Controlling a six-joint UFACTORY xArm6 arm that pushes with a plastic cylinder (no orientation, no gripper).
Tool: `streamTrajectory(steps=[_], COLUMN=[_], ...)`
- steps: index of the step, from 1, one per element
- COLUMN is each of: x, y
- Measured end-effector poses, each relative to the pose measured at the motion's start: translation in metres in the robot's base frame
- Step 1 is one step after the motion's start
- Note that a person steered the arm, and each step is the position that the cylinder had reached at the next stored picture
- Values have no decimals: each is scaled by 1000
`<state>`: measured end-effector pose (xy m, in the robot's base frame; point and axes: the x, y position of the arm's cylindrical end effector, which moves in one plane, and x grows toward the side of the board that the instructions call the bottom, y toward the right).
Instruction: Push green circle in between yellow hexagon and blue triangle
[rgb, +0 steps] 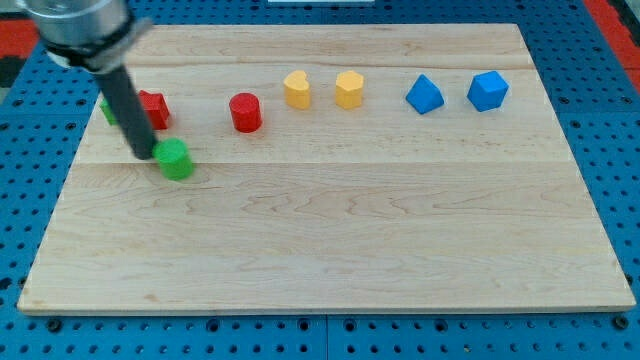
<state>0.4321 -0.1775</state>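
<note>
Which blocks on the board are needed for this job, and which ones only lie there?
Needed:
- green circle, with my tip at its left side
- yellow hexagon
- blue triangle

Only lying there:
- yellow heart
- blue block
- red cylinder
- red block
- green block, mostly hidden

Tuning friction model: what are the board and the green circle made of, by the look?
Board: pale wood, visible grain and plank seams, matte to satin finish. Green circle: uniform saturated colour, no grain; probably painted wood or plastic, can't tell which. My tip sits at its left.
</note>
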Motion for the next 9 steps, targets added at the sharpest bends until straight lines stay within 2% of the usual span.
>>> streamTrajectory(steps=[1, 3, 4, 6, 7, 9], x=[4, 64, 41, -33, -52, -76], y=[56, 35, 112, 258, 278, 269])
